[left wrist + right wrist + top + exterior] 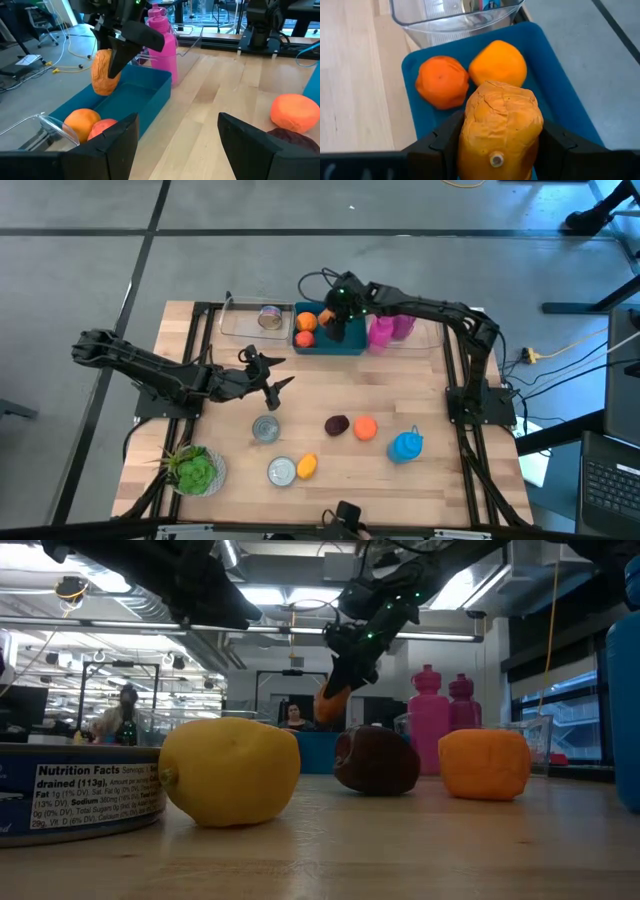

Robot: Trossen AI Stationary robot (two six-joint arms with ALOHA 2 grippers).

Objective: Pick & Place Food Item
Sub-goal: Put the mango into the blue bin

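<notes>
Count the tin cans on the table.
3. One can lies in the clear container at the back, one stands below the left gripper, and one sits beside the lemon near the front edge. None seems hidden.

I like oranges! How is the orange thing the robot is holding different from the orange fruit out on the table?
The held item hangs above the blue bin, clamped in the right gripper; the table fruit rests free on the wood. The held one looks tall and wrinkly; the table one is round and smooth. Both are orange.
</notes>
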